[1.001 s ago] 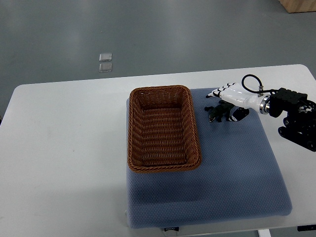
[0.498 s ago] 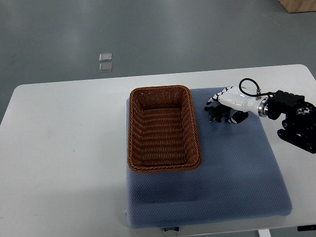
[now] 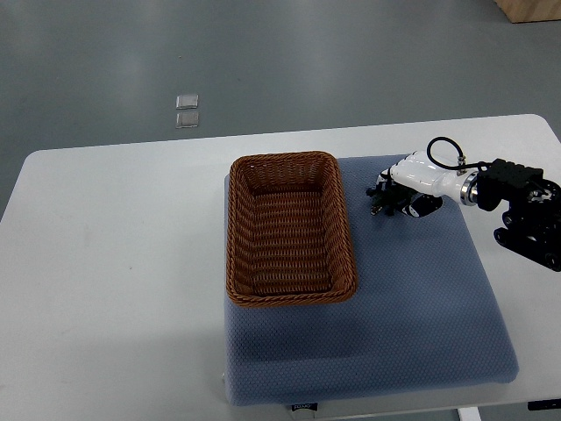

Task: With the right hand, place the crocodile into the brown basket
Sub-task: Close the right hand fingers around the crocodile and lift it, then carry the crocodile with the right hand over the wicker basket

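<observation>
The brown wicker basket (image 3: pixel 290 227) stands on the left part of a blue-grey mat (image 3: pixel 412 298). To its right, near the mat's far edge, lies the small dark crocodile (image 3: pixel 381 203), mostly covered by my right hand (image 3: pixel 396 191). The white hand reaches in from the right edge, its fingers curled down over the toy and closing around it. The crocodile rests on the mat, about a hand's width from the basket's right rim. My left arm does not show.
The mat lies on a white table (image 3: pixel 114 263) whose far edge runs just behind the basket. My right arm's black joint (image 3: pixel 526 215) sits over the mat's right edge. Two small clear squares (image 3: pixel 187 111) lie on the grey floor beyond the table.
The right hand's fingers, spread above the crocodile a second ago, have curled down and closed over it. The toy stays in the same spot on the mat.
</observation>
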`<state>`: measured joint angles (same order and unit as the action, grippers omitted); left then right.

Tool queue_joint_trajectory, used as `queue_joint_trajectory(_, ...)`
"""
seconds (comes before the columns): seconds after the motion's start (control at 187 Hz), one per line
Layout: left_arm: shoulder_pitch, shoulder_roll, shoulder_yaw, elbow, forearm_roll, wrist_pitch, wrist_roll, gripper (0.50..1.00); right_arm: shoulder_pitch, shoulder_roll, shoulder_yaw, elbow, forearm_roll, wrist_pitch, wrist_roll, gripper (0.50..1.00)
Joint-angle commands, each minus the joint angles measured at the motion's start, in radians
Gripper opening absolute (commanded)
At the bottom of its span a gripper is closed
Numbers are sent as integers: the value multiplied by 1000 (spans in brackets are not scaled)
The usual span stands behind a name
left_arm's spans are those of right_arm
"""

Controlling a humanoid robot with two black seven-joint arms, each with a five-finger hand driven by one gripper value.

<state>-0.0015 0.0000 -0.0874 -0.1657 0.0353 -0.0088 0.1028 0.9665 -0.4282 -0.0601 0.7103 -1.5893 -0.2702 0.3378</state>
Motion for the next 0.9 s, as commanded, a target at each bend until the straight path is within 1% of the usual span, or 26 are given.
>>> queue_joint_trajectory(0.0,0,0,0,0,0,0,0,1000,1,-1,0,0,0,-1,0,572)
queue_joint_trajectory(0.037,0,0,0,0,0,0,0,1000,0,-1,0,0,0,-3,0,552)
queue_joint_trajectory(0.096,0,0,0,0,0,0,0,1000,0,-4,0,0,0,-3,-2,535)
queue_joint_trajectory(0.155,0,0,0,0,0,0,0,1000,0,-9,2,0,2,-3,-2,500)
queue_joint_trajectory(0.444,0,0,0,0,0,0,0,1000,0,-20,16,0,6,-20,1,500)
queue_joint_trajectory(0.573,0,0,0,0,0,0,0,1000,1,-41,22,6,17,-30,9,500)
queue_joint_trajectory(0.696,0,0,0,0,0,0,0,1000,28,-46,39,18,22,-49,13,500)
queue_joint_trajectory(0.792,0,0,0,0,0,0,0,1000,43,-63,74,57,22,-49,30,500)
queue_joint_trajectory(0.894,0,0,-2,0,0,1,0,1000,63,-70,94,107,17,-50,33,500)
